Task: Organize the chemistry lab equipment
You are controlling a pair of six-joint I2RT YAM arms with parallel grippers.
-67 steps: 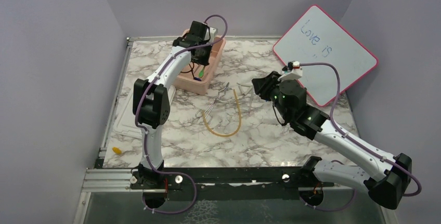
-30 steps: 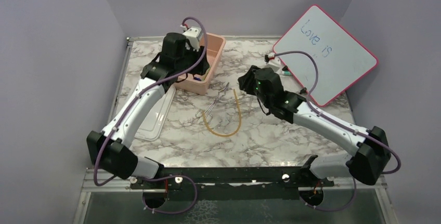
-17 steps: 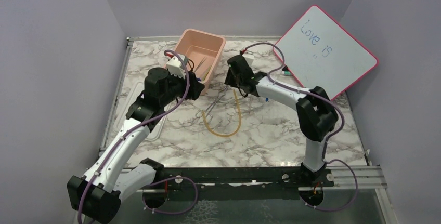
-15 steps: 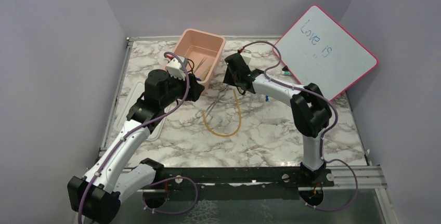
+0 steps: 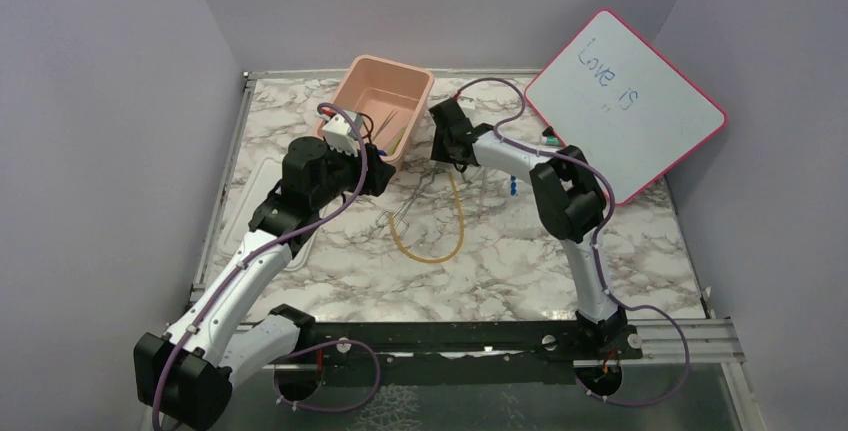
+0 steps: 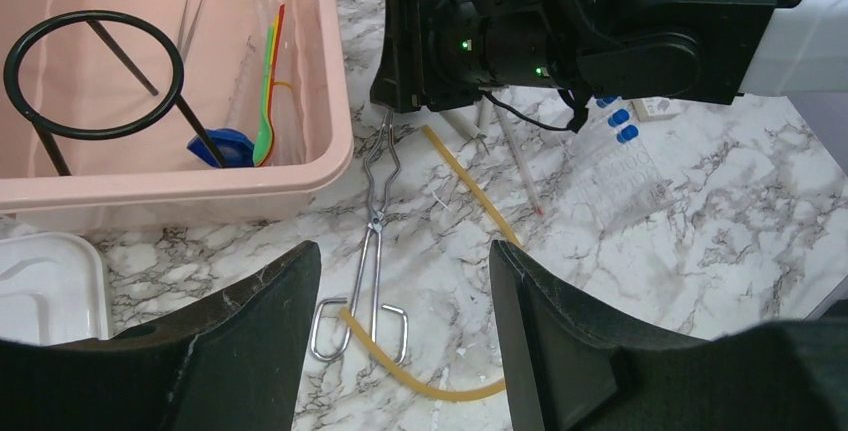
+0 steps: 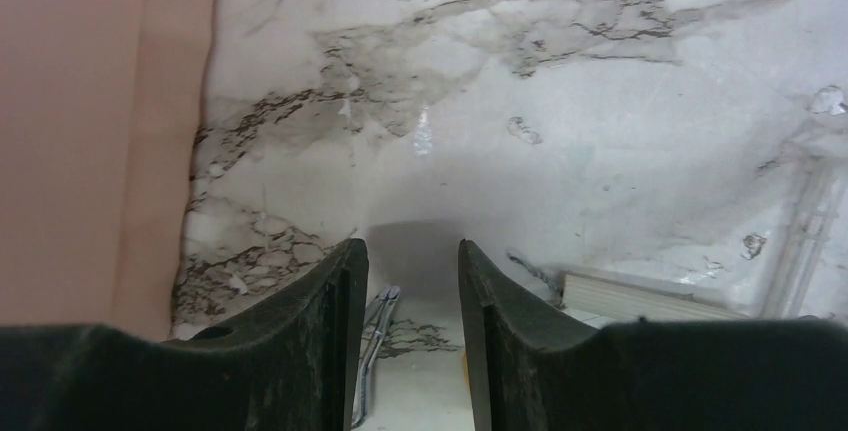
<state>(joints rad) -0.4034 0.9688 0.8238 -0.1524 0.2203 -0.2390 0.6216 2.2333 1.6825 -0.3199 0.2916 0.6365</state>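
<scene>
Metal tongs lie on the marble just right of the pink tub. An amber rubber tube curves under their handle loops. My left gripper hovers open above the handle end, holding nothing. My right gripper is open and low on the table beside the tub. The tongs' tip lies between its fingers, close to the left one. In the tub sit a black wire ring, a green-handled tool, a blue piece and thin tweezers.
A red-framed whiteboard leans at the back right. The tub's white lid lies flat at the left. Small blue pieces and thin rods lie right of the tube. Purple walls close in the table.
My left arm swung out of the tub and now hovers over the tongs' handles. My right arm reached far left, down to the tongs' tip by the tub.
</scene>
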